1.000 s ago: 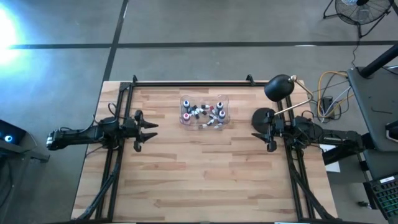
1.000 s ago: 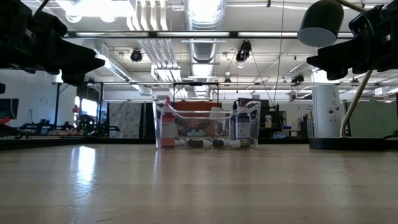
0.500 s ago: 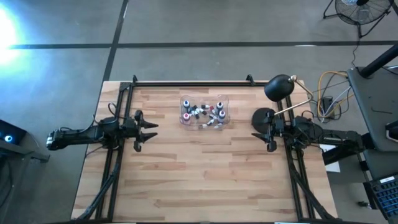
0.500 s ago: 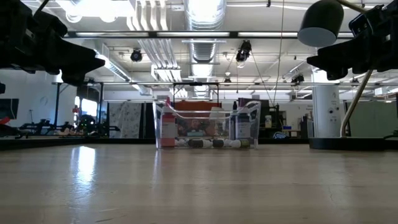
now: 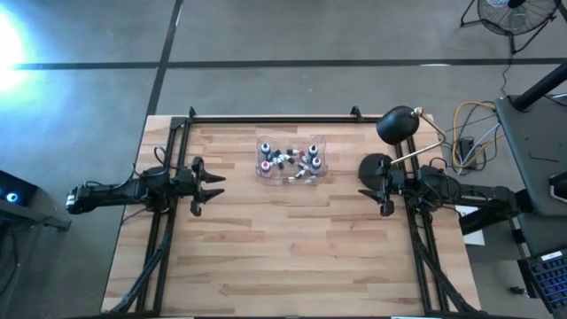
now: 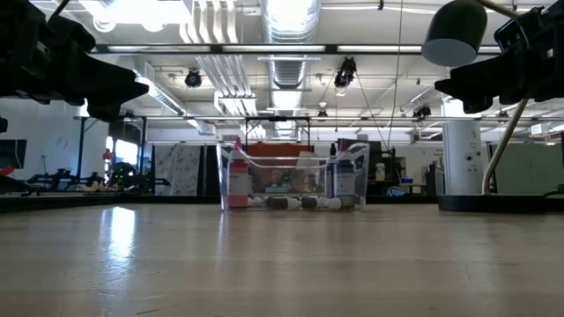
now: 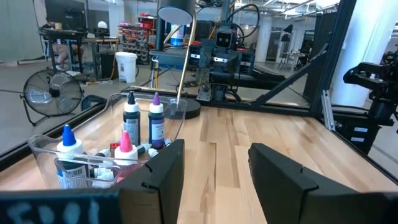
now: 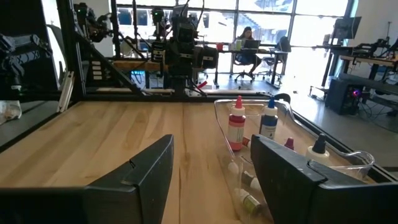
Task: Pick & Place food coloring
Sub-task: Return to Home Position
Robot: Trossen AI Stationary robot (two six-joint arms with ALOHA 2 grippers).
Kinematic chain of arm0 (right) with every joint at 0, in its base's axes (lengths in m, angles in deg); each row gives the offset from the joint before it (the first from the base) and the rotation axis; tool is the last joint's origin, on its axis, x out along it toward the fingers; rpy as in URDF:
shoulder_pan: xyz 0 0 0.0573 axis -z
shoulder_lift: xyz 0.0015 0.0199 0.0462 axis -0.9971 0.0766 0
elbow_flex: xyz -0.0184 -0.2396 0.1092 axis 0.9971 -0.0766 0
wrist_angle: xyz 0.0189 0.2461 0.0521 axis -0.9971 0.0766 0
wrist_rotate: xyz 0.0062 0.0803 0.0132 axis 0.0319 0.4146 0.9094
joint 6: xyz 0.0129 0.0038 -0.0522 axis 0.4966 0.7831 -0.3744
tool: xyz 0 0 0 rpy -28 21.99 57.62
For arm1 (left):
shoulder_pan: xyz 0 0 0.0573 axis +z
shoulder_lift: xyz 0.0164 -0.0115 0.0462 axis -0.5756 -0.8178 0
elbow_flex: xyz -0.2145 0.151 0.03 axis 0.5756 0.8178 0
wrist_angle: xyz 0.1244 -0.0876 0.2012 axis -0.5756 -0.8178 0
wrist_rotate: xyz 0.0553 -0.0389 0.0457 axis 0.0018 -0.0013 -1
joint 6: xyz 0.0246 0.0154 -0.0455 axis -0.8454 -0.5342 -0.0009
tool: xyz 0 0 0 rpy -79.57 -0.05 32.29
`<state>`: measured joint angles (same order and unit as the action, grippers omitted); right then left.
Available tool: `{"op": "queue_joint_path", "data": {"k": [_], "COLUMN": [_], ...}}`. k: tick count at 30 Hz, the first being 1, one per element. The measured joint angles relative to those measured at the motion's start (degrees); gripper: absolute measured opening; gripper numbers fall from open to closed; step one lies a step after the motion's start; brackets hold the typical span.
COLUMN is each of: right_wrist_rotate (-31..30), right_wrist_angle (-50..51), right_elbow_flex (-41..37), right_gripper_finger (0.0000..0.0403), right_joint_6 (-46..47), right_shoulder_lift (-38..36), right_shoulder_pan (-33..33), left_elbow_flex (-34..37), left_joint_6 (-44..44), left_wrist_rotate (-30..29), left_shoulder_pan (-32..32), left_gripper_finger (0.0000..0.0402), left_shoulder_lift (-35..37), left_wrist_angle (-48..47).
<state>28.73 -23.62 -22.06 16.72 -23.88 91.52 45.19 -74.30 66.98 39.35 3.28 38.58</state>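
food coloring bottles (image 5: 291, 163) grouped inside the clear box (image 5: 259, 151) on the wooden surface (image 5: 283, 248). left gripper (image 5: 215, 186) and right gripper (image 5: 367, 191) hover at opposite sides, fingers apart.

food coloring bottles (image 5: 291, 162) | in clear box (image 5: 292, 139) | some upright, some lying

A black desk lamp (image 5: 398, 125) is standing near the right edge of the wooden table (image 5: 292, 257), with its round base resting on the boards and its shade hanging over the far corner. Past that edge, yellow cables (image 5: 458, 124) are lying looped, and a floor fan (image 5: 509, 12) is standing on the grey concrete floor. In the room behind, a person (image 8: 242, 45) is sitting at a desk.
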Motion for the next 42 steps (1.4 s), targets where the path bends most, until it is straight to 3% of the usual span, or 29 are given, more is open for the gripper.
{"op": "queue_joint_path", "data": {"k": [42], "right_wrist_rotate": [0.0], "right_wrist_angle": [0.0], "right_elbow_flex": [0.0], "right_gripper_finger": [0.0208], "right_joint_6": [0.0], "right_shoulder_lift": [0.0], "right_shoulder_pan": [0.0], "left_elbow_flex": [0.0], "left_joint_6": [0.0], "left_wrist_rotate": [0.0], "left_shoulder_pan": [0.0], "left_gripper_finger": [0.0154], "left_shoulder_lift": [0.0], "left_wrist_angle": [0.0]}}
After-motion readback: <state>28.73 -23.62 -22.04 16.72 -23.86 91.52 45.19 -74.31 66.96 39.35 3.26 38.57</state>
